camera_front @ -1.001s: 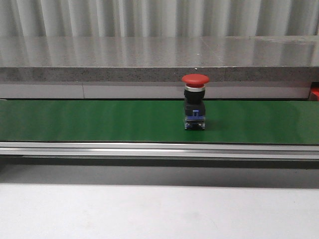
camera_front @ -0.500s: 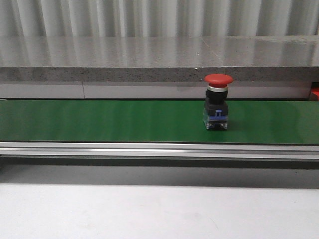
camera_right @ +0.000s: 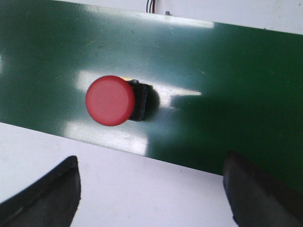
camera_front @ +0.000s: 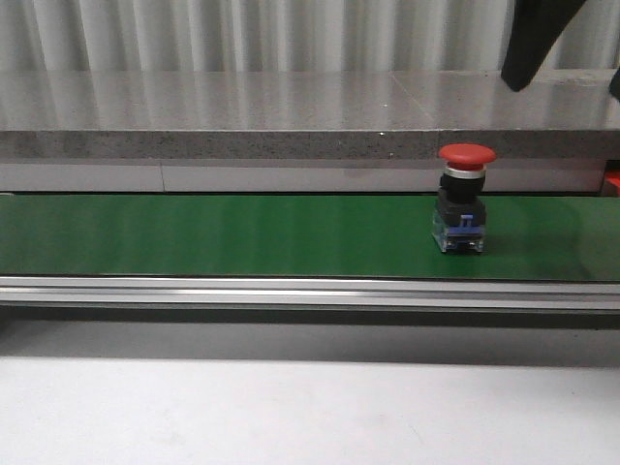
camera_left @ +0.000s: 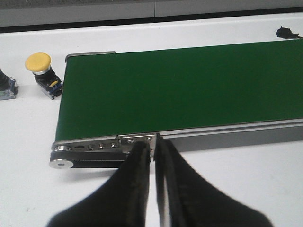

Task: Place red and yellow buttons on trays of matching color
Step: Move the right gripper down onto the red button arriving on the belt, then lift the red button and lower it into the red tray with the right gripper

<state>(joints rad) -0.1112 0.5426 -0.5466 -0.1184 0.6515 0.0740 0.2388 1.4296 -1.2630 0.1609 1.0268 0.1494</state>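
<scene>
A red button (camera_front: pixel 465 199) with a black and blue base stands upright on the green conveyor belt (camera_front: pixel 242 237), right of middle. In the right wrist view the red button (camera_right: pixel 110 100) is seen from above. My right gripper (camera_right: pixel 151 191) is open and empty, hovering above it over the belt's edge. One dark finger (camera_front: pixel 538 39) shows at the top right of the front view. A yellow button (camera_left: pixel 40 66) lies on the white table beside the belt's end. My left gripper (camera_left: pixel 154 158) is shut and empty, near the belt's end rail. No tray is in view.
A grey stone ledge (camera_front: pixel 291 116) runs behind the belt. A red object (camera_front: pixel 612 181) peeks in at the right edge. Another dark button body (camera_left: pixel 5 87) lies near the yellow button. A small black part (camera_left: pixel 286 32) lies beyond the belt.
The red button has ridden the belt to the right. A dark finger of my right arm has come into the top right of the front view.
</scene>
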